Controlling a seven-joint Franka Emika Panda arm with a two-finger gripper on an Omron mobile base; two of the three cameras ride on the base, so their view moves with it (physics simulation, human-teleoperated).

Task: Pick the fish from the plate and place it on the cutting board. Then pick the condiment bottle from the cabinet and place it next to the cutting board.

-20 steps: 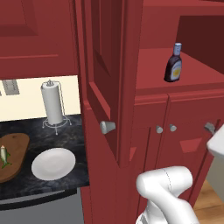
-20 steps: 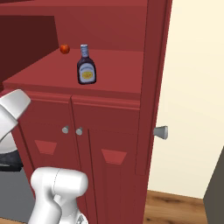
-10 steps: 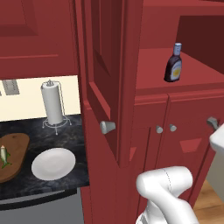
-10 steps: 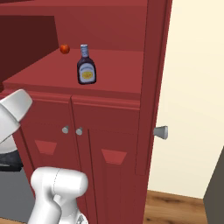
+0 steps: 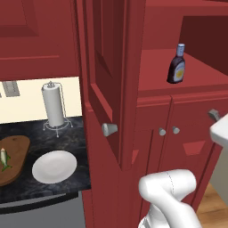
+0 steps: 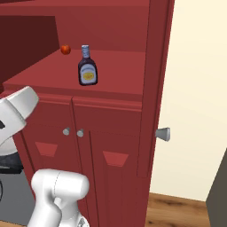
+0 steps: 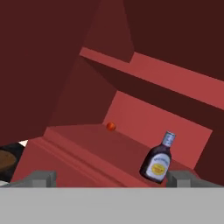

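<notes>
Fish (image 5: 4,158) lies on the cutting board (image 5: 13,160) at the left of the dark worktop (image 5: 67,142), and the white plate (image 5: 54,166) just beside the board is bare, so you can count the first half of the job as done. What you have left is the bottle: the condiment bottle (image 6: 88,66) stands upright on the shelf of the red cabinet (image 6: 115,133), with a small red ball (image 6: 65,49) behind it and apart from it. In the hand view your end effector (image 7: 113,178) has its tips spread wide with nothing between them, and the bottle sits off towards one tip, not yet between the two. You have to reach in, grasp it, and carry it over to beside the board
</notes>
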